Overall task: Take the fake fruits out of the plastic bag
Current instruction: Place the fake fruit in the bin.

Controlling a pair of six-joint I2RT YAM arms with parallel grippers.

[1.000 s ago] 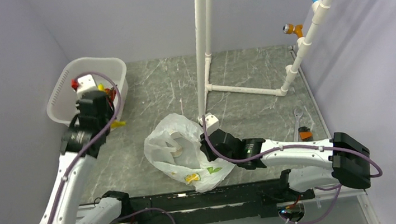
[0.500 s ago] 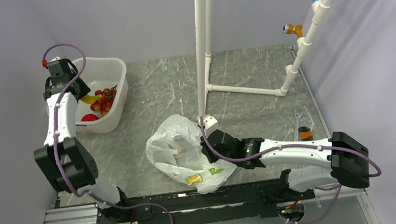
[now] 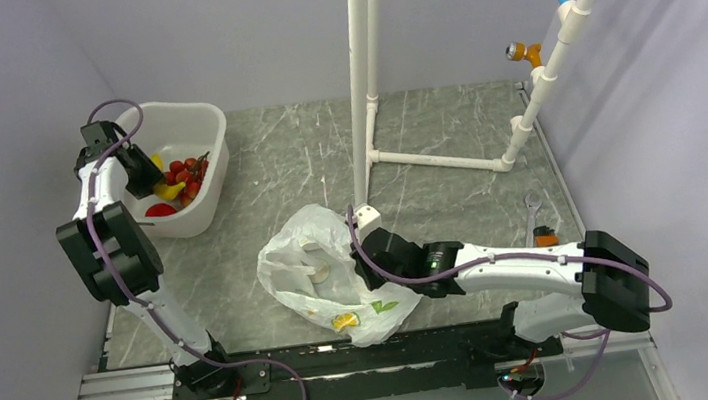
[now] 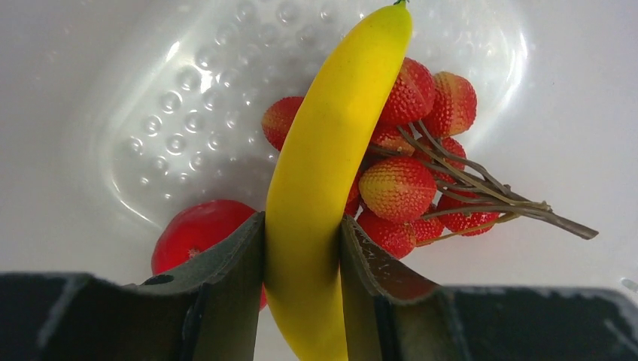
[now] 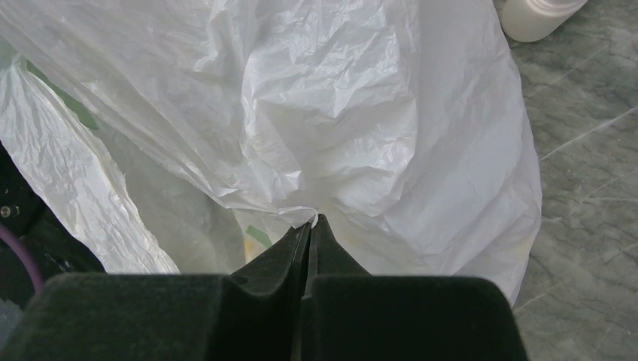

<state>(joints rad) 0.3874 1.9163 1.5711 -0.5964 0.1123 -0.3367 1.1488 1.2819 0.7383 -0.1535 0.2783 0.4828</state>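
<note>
Left gripper [image 4: 302,227] clamps banana [image 4: 331,128], half-hiding red fruit [image 4: 194,232]; right gripper [image 5: 310,226], closed, pinches bag [image 5: 338,113], its inside unclear.

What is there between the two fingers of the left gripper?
The yellow banana: the left gripper is closed on it above the white tub. The left wrist view shows this plainly.

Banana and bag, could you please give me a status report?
Left end effector shut on banana, over white tub. Right end effector shut, pinching plastic bag. In tub: red cluster, red fruit. Nothing blocking.
</note>
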